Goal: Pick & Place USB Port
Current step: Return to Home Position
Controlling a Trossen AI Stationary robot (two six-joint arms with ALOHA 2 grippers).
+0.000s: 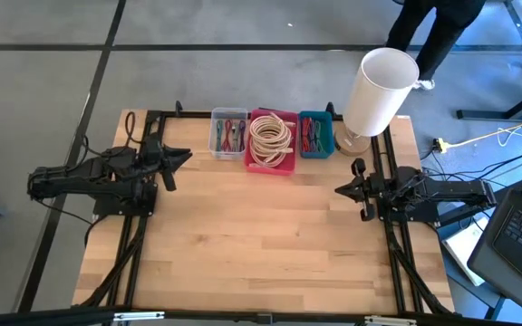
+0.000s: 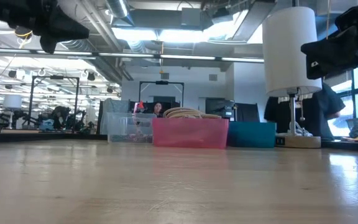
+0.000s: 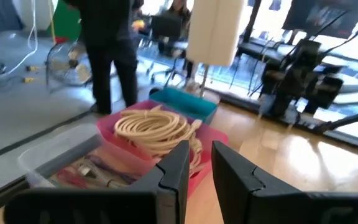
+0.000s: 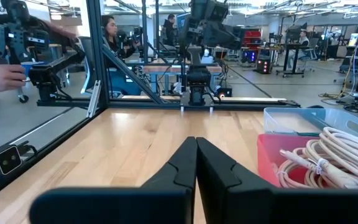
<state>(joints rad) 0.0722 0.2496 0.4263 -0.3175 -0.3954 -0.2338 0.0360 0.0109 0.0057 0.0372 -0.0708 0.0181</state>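
The white USB cable (image 1: 270, 136) is lying coiled in the red bin (image 1: 271, 169), so the job is looking done. The left gripper (image 3: 201, 149) is hovering slightly parted and empty. The right gripper (image 4: 196, 142) is hanging pinched closed and empty, across the desk (image 1: 261, 235).

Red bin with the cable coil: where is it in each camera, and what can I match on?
High view: red bin just above picture centre.
Low view: red bin centre, far back.
Left wrist view: red bin just beyond the left claw.
Right wrist view: red bin ahead of the right claw, cropped.
Landmark: clear bin beside it, all four views.
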